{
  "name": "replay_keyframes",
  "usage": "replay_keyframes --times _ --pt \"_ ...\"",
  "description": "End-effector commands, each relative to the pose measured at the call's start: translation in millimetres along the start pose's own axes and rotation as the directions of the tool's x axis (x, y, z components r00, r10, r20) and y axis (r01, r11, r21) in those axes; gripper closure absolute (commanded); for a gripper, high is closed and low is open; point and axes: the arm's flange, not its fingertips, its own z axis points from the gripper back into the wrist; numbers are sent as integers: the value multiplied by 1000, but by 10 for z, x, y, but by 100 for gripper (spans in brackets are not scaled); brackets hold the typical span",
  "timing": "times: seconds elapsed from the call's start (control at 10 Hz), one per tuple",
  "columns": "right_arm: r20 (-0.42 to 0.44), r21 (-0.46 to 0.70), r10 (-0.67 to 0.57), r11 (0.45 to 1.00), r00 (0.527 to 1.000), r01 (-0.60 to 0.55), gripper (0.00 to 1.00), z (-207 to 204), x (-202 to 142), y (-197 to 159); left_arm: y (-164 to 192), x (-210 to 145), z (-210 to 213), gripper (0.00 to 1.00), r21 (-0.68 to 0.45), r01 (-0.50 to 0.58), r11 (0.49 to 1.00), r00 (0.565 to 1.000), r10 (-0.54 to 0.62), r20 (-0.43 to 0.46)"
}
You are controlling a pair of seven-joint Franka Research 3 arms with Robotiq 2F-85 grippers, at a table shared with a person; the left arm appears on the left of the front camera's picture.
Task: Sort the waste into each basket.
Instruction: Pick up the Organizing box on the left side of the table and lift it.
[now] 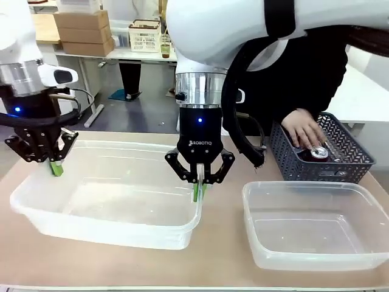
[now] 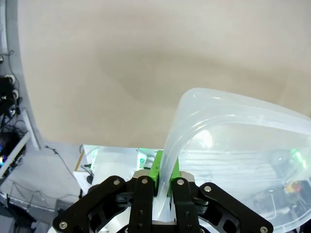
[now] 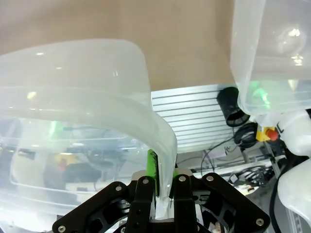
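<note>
Left gripper [image 1: 56, 168]: green pads pinched tight on the rolled rim of the left tub [image 1: 91, 224], at its far left corner.
Right gripper [image 1: 199, 192]: clamped on the same tub's right rim, near the far corner; in the right wrist view the thin wall runs up between its pads.
Left tub: clear, thin plastic with rounded corners and slightly cloudy walls. Whether it rests on the table [image 1: 220, 258] or hangs just off it cannot be told.
Right tub [image 1: 316, 258]: the same clear plastic, on the table just right of the left one and apart from it.
Grey basket [image 1: 290, 163]: dark lattice walls, behind the right tub.
Hand [image 1: 304, 130]: a person's, reaching into the grey basket.
Waste: a red can [image 1: 316, 152] with a silver top lies in the grey basket under the fingers; the pieces beside it are unclear.
In the way: a black cable [image 1: 240, 131] loops down between the right gripper and the grey basket.
Table: smooth, beige.
</note>
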Motion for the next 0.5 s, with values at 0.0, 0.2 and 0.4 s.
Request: replay_keyframes --times 0.0,0.2,0.4 --pt "72 -43 44 998 996 -41 95 199 6 -240 -384 133 131 94 -130 -271 954 961 276 19" --pt "146 -86 196 979 970 -185 95 527 62 -622 -732 242 159 94 -173 -356 918 930 366 27" --pt "134 -116 304 950 943 -290 95 736 213 -1026 -1117 421 177 94 -143 -371 917 921 383 65"
